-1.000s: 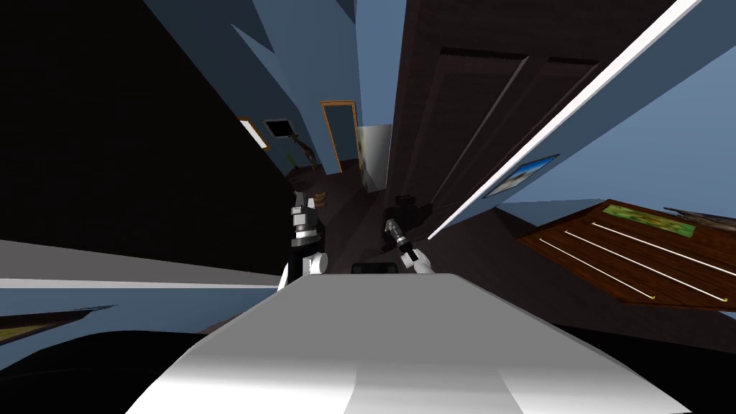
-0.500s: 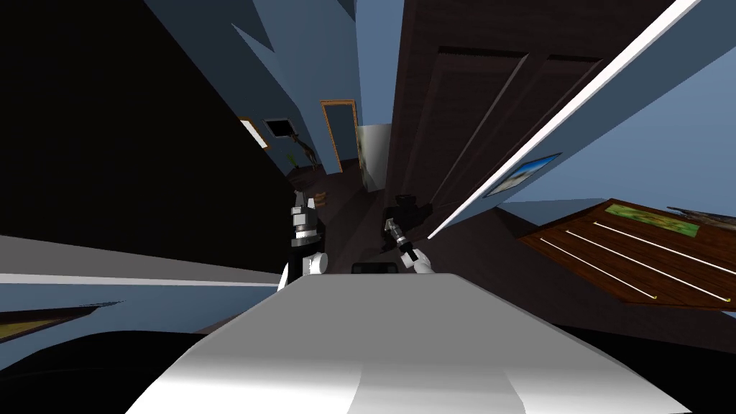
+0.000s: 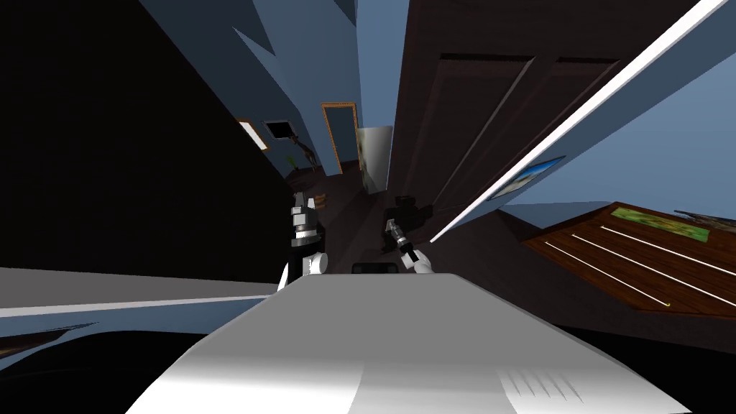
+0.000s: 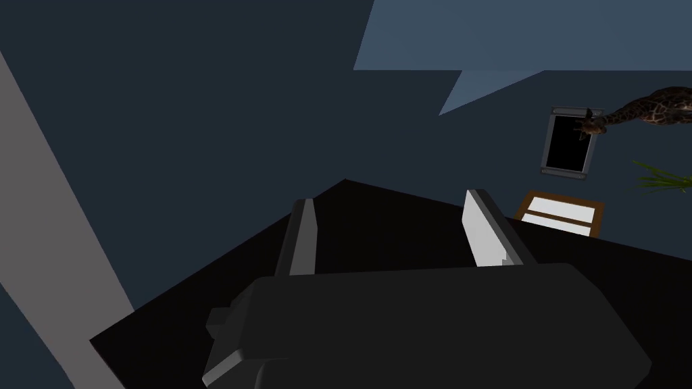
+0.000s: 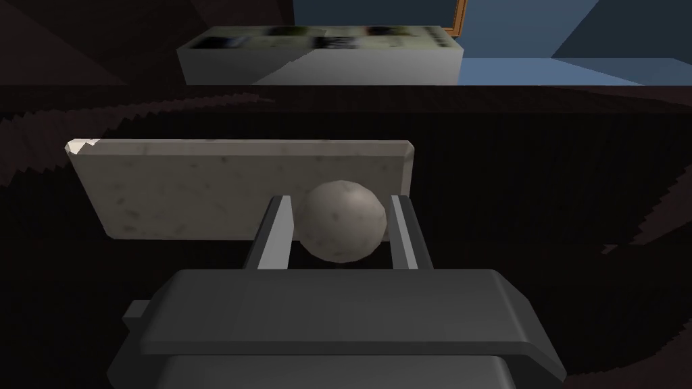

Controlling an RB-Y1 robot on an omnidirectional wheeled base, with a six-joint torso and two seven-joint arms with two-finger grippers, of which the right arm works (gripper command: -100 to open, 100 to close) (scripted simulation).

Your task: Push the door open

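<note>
Right end effector [image 5: 340, 201] pinches the round knob [image 5: 341, 226], dark door [image 5: 540, 202] dead ahead (left end effector [image 4: 390, 206] spread, empty).

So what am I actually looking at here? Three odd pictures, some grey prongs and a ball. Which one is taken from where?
This is a two-armed robot; each picture comes from one of its cameras. The wide, tilted picture is from its head, looking down: the dark brown door stands ahead on its right. The other two come from cameras on its wrists, looking along each gripper, its two-fingered hand. In the right wrist picture, the right gripper is closed on the sides of a pale round door knob, fixed to a pale speckled plate on the door. In the left wrist picture, the left gripper is open and holds nothing.
</note>
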